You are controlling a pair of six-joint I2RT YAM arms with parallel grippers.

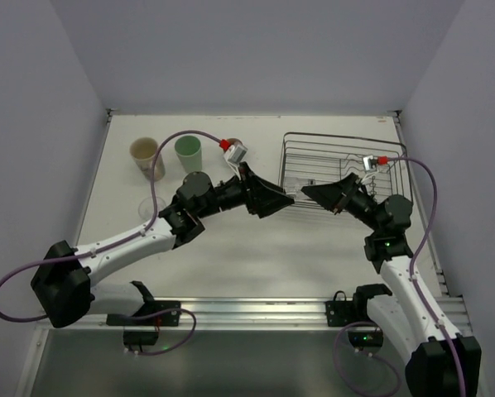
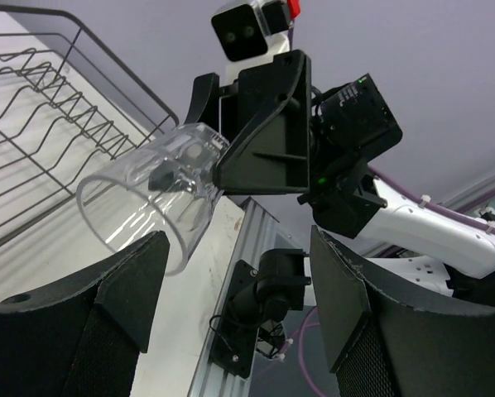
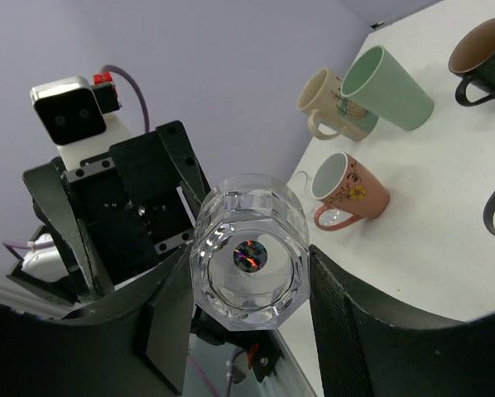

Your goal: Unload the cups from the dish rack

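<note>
Above the smooth white counter (image 1: 256,248), just beside the dark wire dish rack (image 1: 330,136) that lies behind the right gripper (image 3: 249,256), a handover seems to be the step. The right gripper pinches a clear glass (image 2: 148,198) at its thick faceted base. The left gripper (image 2: 239,248) stands open, its 2 fingers (image 2: 107,322) before the rim. I would close them slowly on the round wall and only then release the base, since hard glass slips. Beyond the left gripper stand 4 opaque cups: a green cup (image 3: 388,87), a cream mug (image 3: 326,101), a pink mug (image 3: 347,190) and a brown mug (image 3: 483,54).
</note>
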